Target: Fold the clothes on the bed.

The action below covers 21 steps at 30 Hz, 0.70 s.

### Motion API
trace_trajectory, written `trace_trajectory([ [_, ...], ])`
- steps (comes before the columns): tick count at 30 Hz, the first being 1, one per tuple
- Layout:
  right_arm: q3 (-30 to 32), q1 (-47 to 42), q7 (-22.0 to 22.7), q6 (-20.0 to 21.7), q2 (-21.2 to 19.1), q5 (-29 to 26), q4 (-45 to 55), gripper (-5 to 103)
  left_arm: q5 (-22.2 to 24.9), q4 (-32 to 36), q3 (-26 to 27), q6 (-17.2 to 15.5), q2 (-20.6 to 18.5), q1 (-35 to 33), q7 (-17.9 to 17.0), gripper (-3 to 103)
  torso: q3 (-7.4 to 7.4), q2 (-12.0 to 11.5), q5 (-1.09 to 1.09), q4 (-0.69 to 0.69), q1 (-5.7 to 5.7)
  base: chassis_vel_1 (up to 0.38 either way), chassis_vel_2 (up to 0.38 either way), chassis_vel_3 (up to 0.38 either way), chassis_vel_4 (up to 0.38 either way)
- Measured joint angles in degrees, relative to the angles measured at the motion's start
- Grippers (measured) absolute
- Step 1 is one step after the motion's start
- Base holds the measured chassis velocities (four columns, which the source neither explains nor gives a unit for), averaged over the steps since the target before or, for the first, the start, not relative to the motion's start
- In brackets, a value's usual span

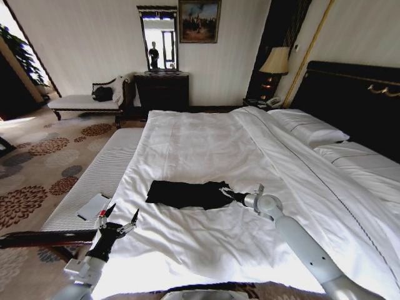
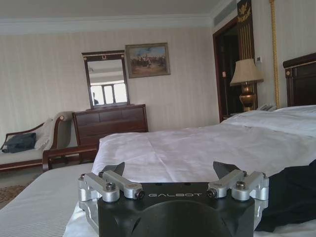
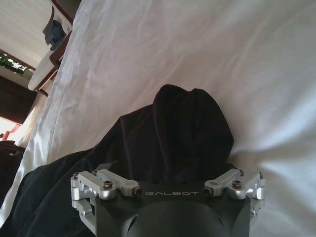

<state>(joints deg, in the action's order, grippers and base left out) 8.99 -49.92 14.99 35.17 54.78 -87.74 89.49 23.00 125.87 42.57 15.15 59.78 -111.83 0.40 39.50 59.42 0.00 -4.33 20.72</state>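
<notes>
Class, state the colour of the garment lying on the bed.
Black; the garment shows best in the head view, against the white bed.

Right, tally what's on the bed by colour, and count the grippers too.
Black: 1, the clothes, bunched on the bed
White: 2, the pillows by the headboard
Grippers: 2, left gripper open at the bed's near left edge, right gripper at the clothes
Total: 5
</notes>
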Motion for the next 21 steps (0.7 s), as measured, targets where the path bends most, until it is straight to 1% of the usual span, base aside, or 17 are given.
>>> trace_trajectory([
  [8,-0.6,0.17,-0.07,0.46,0.39,1.64,-0.05,100,0.0,0.0,0.0,0.0,0.0,0.0,0.0,100,0.0,0.0,0.0,0.0,0.0,0.0,0.0,0.0,0.0],
  [11,-0.98,0.19,-0.55,0.43,0.49,3.68,0.1,100,0.0,0.0,0.0,0.0,0.0,0.0,0.0,100,0.0,0.0,0.0,-0.01,0.0,0.0,0.0,0.0,0.0],
  [12,-1.07,0.18,-0.53,0.41,0.58,4.31,0.13,102,0.0,0.0,0.0,0.0,0.0,0.0,0.0,100,0.0,0.0,0.0,0.0,0.0,0.0,0.0,0.0,0.0],
  [13,-1.19,0.13,-0.53,0.37,0.66,5.02,0.23,98,0.0,0.0,0.0,0.0,0.0,0.0,0.0,100,0.0,0.0,0.0,0.0,0.0,0.0,0.0,0.0,0.0],
  [14,-1.19,0.13,-0.53,0.37,0.66,5.02,0.23,98,0.0,0.0,0.0,0.0,0.0,0.0,0.0,100,0.0,0.0,0.0,0.0,0.0,0.0,0.0,0.0,0.0],
  [16,-1.28,0.02,-0.53,0.29,0.74,5.48,0.51,88,0.0,0.0,0.0,0.0,0.0,0.0,0.0,100,0.0,0.0,0.0,-0.01,0.0,0.0,0.0,0.0,0.0],
  [17,-1.28,0.02,-0.53,0.29,0.74,5.48,0.51,88,0.0,0.0,0.0,0.0,0.0,0.0,0.0,100,0.0,0.0,0.0,-0.01,0.0,0.0,0.0,0.0,0.0],
  [18,-1.29,-0.08,-0.53,0.18,0.82,5.62,0.78,83,0.0,0.0,0.0,0.0,0.0,0.0,0.0,100,0.0,0.0,0.0,-0.01,0.0,0.0,0.0,0.0,0.0],
  [19,-1.29,-0.1,-0.52,0.16,0.83,5.64,0.84,83,0.0,0.0,0.0,0.0,0.0,0.0,0.0,100,0.0,0.0,0.0,-0.01,0.0,0.0,0.0,0.0,0.0],
  [20,-1.28,-0.16,-0.5,0.1,0.88,5.75,1.03,72,0.0,0.0,0.0,0.0,0.0,0.0,0.0,100,0.0,0.0,0.0,0.0,0.0,0.0,0.0,0.0,0.0],
  [21,-1.28,-0.16,-0.5,0.1,0.88,5.75,1.03,72,0.0,0.0,0.0,0.0,0.0,0.0,0.0,100,0.0,0.0,0.0,0.0,0.0,0.0,0.0,0.0,0.0],
])
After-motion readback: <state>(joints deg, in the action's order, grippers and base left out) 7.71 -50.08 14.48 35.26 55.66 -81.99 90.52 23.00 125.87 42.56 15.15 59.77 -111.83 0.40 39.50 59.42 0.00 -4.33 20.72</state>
